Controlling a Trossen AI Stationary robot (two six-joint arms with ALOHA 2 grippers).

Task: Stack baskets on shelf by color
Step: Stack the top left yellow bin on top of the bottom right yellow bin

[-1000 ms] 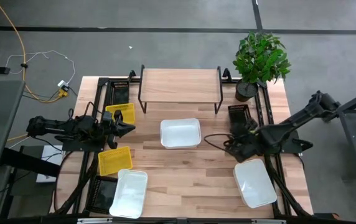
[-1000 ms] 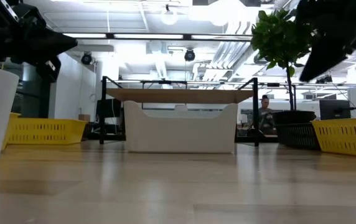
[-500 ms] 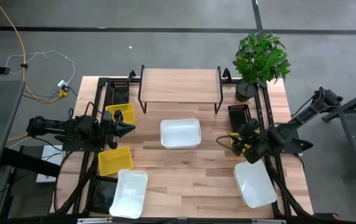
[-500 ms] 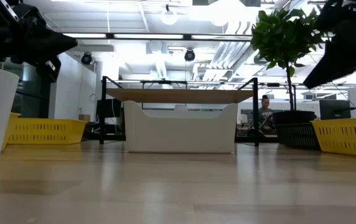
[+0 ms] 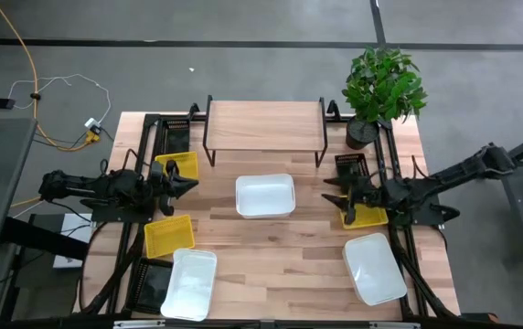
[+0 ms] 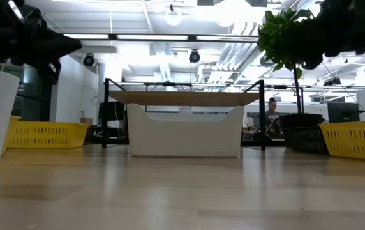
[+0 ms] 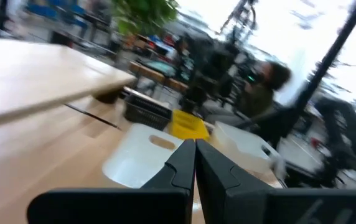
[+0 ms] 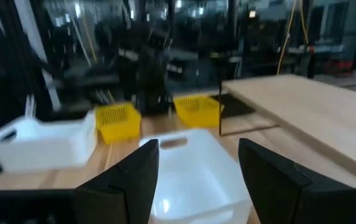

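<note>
The shelf [image 5: 264, 125] stands at the table's far middle. One white basket [image 5: 264, 196] lies on the table in front of it, and two more lie near-left [image 5: 191, 281] and near-right [image 5: 374, 268]. Yellow baskets sit at the left [image 5: 177, 167] [image 5: 168, 235], and another [image 5: 364, 217] lies under my right arm. A black basket [image 5: 351, 166] is right of the shelf. My left gripper [image 5: 188, 185] hovers shut between the left yellow baskets. My right gripper [image 8: 196, 165] is open, level and above the table, facing the middle white basket [image 8: 187, 168].
A potted plant [image 5: 382, 87] stands at the far-right corner beside the black basket. Black frame rails [image 5: 152, 146] run along both table sides. Bare wood lies between the middle white basket and the near edge [image 5: 280, 265]. People and desks show in the room beyond [image 6: 272, 115].
My right gripper has risen from its slanted-down pose over the right yellow basket and levelled out, shifting slightly toward the far edge. The yellow basket beneath it now shows and has not moved. The left arm has kept still.
</note>
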